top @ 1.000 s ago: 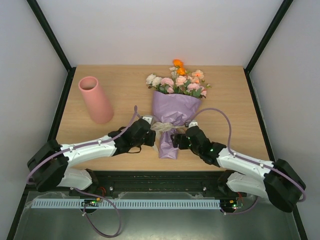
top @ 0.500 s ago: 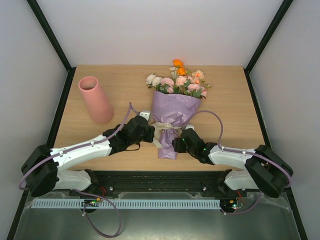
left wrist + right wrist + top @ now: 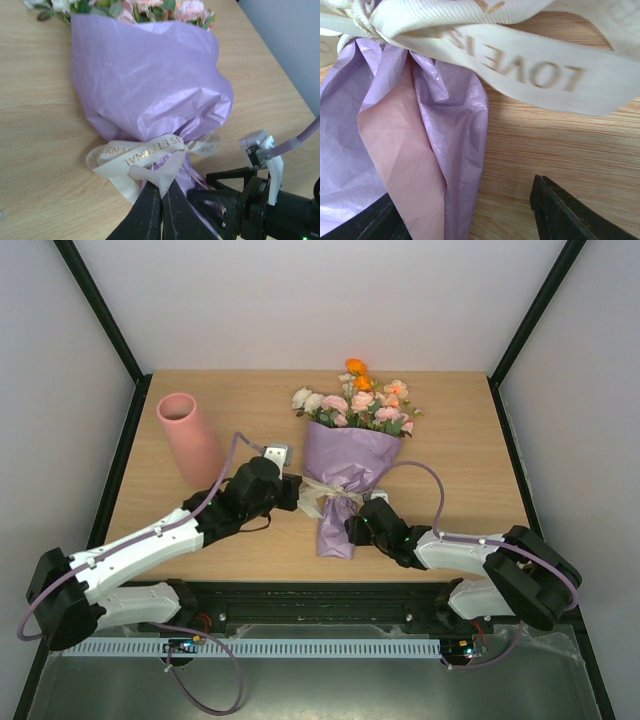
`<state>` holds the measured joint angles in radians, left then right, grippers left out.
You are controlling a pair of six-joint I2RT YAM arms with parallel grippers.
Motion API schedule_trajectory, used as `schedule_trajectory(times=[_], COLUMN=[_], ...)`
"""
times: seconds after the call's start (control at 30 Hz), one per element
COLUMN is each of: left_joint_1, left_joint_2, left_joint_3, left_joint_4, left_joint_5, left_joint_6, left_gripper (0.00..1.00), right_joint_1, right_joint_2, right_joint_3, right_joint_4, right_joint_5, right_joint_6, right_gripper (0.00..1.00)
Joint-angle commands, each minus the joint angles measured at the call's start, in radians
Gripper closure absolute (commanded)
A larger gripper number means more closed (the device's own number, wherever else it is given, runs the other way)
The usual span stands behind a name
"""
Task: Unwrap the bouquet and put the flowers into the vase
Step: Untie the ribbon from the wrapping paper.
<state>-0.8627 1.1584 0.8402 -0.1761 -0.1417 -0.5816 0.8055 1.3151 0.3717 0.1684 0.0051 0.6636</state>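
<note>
Drawing back-left, the left gripper [image 3: 161,196] stays pinched shut on the cream ribbon [image 3: 145,152] while the right gripper [image 3: 465,202], half-open, straddles the wrapped stem end of the bouquet [image 3: 350,455] lying mid-table, seemingly not gripping; untying needs it clamped

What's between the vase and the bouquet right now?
Top view: the left gripper lies in the gap between vase and bouquet, shut on the cream ribbon; farther back, only bare table.
</note>
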Motion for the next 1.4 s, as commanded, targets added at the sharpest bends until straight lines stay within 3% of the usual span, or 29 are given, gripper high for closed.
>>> schedule_trajectory(times=[0.0, 0.77, 1.37], left_joint_1=[0.012, 0.014, 0.014], left_joint_2=[-0.069, -0.267, -0.286], left_joint_3=[0.05, 0.245, 0.437], left_joint_4=[-0.047, -0.346, -0.628], left_joint_5=[-0.061, -0.368, -0.645], left_joint_6=[0.036, 0.115, 0.107], left_gripper=[0.98, 0.98, 0.98], right_joint_1=[0.0, 0.001, 0.001], right_joint_2=[0.014, -0.003, 0.026], right_joint_3=[-0.021, -0.022, -0.002], right_joint_4=[-0.019, -0.037, -0.057], right_joint_5=[0.058, 0.098, 0.121], right_joint_6=[0.028, 0.056, 0.068], right_gripper=[0.41, 0.4, 0.4])
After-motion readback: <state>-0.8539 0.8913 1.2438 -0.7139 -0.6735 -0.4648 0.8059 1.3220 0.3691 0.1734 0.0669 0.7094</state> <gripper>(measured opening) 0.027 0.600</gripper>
